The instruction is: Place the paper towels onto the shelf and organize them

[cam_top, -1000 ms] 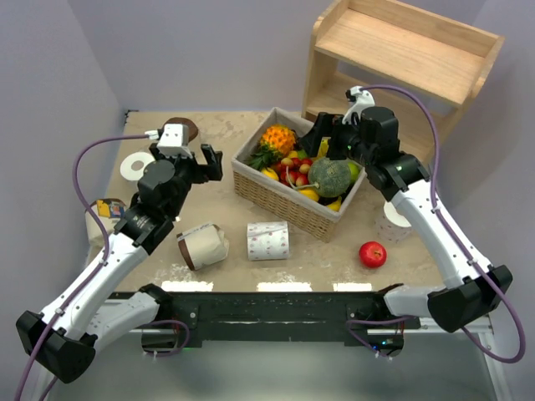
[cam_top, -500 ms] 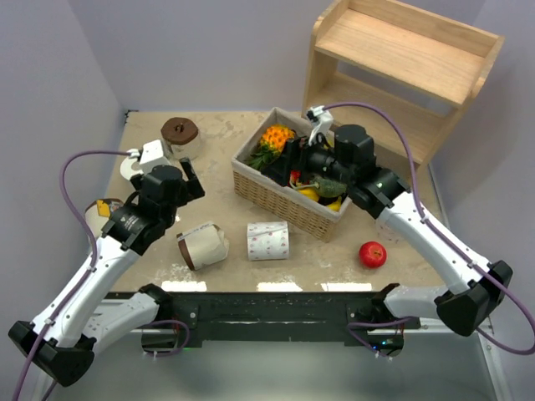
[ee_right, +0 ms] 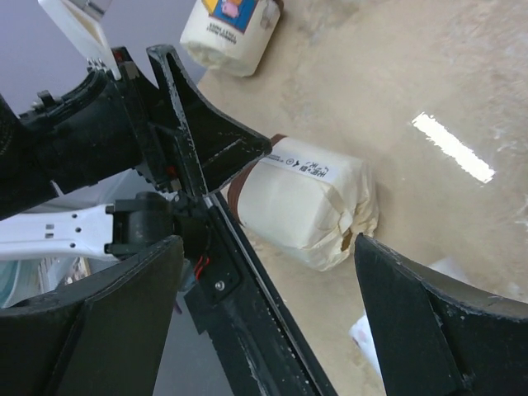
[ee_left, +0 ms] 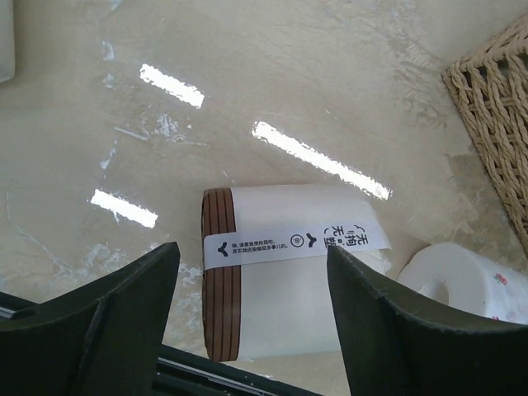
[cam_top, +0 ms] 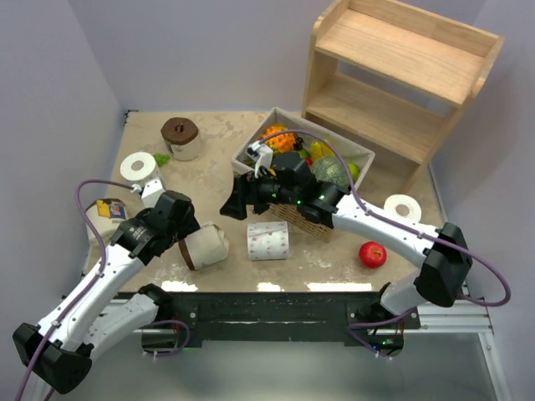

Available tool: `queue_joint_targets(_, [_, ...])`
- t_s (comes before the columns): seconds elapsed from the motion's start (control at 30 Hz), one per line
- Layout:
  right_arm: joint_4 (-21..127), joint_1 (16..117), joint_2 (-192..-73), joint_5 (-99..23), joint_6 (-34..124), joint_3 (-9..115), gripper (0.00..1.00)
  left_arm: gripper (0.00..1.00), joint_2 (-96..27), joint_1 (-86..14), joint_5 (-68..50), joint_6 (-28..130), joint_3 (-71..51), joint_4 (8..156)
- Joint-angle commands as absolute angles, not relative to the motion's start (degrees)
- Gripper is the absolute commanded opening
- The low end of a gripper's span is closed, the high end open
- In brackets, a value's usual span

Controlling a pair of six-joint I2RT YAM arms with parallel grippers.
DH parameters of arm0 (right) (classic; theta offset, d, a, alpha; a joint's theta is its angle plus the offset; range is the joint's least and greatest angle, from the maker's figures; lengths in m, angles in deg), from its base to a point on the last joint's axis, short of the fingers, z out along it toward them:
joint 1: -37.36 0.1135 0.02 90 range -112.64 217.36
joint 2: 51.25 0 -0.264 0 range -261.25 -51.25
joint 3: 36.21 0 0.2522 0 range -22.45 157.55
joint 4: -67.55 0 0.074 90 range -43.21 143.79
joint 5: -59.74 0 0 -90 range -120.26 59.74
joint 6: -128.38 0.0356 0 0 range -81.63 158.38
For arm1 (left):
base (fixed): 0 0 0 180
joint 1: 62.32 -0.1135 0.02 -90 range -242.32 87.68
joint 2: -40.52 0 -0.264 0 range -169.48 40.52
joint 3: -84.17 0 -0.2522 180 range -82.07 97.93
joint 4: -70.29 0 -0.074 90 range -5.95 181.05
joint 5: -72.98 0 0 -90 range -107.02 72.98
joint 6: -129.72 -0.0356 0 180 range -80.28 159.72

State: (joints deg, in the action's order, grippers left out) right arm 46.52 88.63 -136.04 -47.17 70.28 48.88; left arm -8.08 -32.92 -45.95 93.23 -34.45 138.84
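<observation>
Your left tool (ee_left: 252,252) spread wide, poised over wrapped roll (cam_top: 207,244); roll lies on side by near edge of table (cam_top: 217,159), left of middle. Your right tool (cam_top: 232,203) also spread, just beyond roll, apart.

Plain pale lilac-grey walls close in here: back wall (cam_top: 209,50), left wall (cam_top: 58,100), right wall (cam_top: 510,125). The table (cam_top: 216,163) has a beige, marbled, glossy top. Overhead light throws bright white bars (cam_top: 280,286) along its near edge, and the left wrist view catches the same glare streaks (ee_left: 318,157). A black rail (cam_top: 276,307) runs along the front.
</observation>
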Motion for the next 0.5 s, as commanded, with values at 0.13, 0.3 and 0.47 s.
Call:
queue_joint_targets(0.13, [50.5,91.4,-138.7,-45.7,70.2,50.0,0.86,0.75,-8.5,-32.7,-42.7,97.8,-37.9,136.3])
queue_joint_targets(0.3, [51.6,91.4,-137.9,-44.8,68.8,48.8,0.86,0.77,-8.9,-32.8,-42.2,99.6,-39.3,136.9])
queue_joint_targets(0.47, [56.9,91.5,-140.2,-47.5,69.8,45.8,0.86,0.76,-8.9,-32.7,-41.5,101.9,-42.0,135.8])
